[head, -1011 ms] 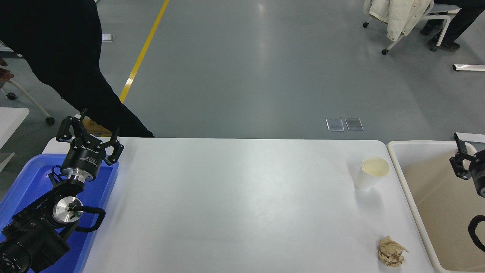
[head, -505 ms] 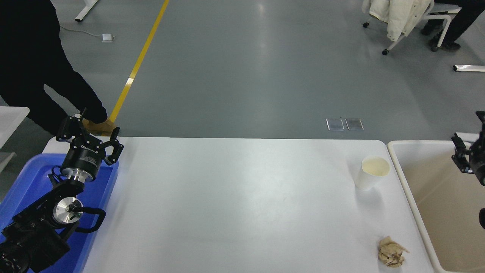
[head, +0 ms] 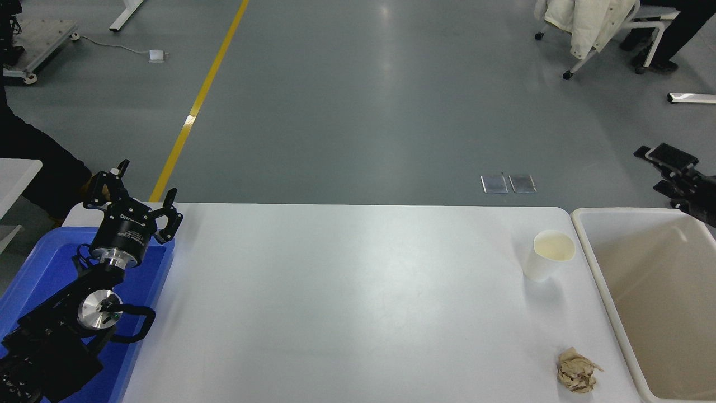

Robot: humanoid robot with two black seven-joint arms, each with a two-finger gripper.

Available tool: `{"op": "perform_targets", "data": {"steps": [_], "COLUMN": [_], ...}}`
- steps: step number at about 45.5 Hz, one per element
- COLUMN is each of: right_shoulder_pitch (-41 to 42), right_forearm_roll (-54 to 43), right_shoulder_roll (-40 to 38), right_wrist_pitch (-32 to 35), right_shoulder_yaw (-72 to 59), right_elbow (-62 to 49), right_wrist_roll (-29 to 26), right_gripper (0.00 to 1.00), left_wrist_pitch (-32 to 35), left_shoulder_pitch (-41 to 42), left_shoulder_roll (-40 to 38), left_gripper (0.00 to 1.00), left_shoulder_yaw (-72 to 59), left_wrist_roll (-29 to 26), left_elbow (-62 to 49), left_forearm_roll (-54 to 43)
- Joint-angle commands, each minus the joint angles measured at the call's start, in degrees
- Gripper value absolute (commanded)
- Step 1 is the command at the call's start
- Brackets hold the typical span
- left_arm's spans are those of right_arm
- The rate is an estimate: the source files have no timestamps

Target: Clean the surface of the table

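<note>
The white table surface point(head: 358, 291) fills the middle of the head view. A white paper cup point(head: 551, 254) stands upright near its far right corner. A crumpled brown paper ball point(head: 578, 371) lies near the front right edge. My right gripper point(head: 653, 169) is open and empty at the right edge, above and behind the cream bin's far right corner, well away from the cup and the paper ball. My left gripper point(head: 134, 193) is open and empty, parked over the far end of the blue tray at the lower left.
A cream rimmed bin point(head: 626, 211) stands against the table's right end. A blue tray point(head: 33, 268) lies under the left arm. A person in dark clothing point(head: 33, 162) is at the far left edge. A chair with a coat point(head: 587, 22) stands on the floor far back.
My right gripper has moved from over the bin to above its far right corner and turned. The person at the far left has moved away to the left. The left arm stayed still.
</note>
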Motion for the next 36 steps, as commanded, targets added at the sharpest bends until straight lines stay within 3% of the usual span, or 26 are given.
{"op": "perform_targets", "data": {"steps": [1,10,22,36], "right_shoulder_pitch": [7.63,6.58,-0.88,-5.11], "right_forearm_roll": [-20.32,-27.18,-27.28,-26.84], "right_shoulder_roll": [-2.89,-0.79,7.29,11.96], "right_wrist_pitch": [-0.39,-1.27,-13.74,-13.93], "right_shoulder_yaw": [-2.62,-4.37,-12.28,-12.37], "right_elbow": [10.21,10.21,4.78,-3.15], "right_wrist_roll": [-0.08,0.01,-0.87,-0.96], "right_gripper": [0.99,0.99,0.99,0.99], "left_wrist_pitch": [0.00,0.00,0.00,-0.09], "left_shoulder_pitch": [0.00,0.00,0.00,0.00], "left_shoulder_roll": [0.07,0.07,-0.02,-0.02], "left_gripper": [1.00,1.00,1.00,1.00], "left_shoulder_yaw": [0.00,0.00,0.00,0.00], "left_wrist_roll": [0.00,0.00,0.00,0.00], "left_elbow": [0.00,0.00,0.00,0.00], "left_forearm_roll": [-0.01,0.07,0.07,-0.01]}}
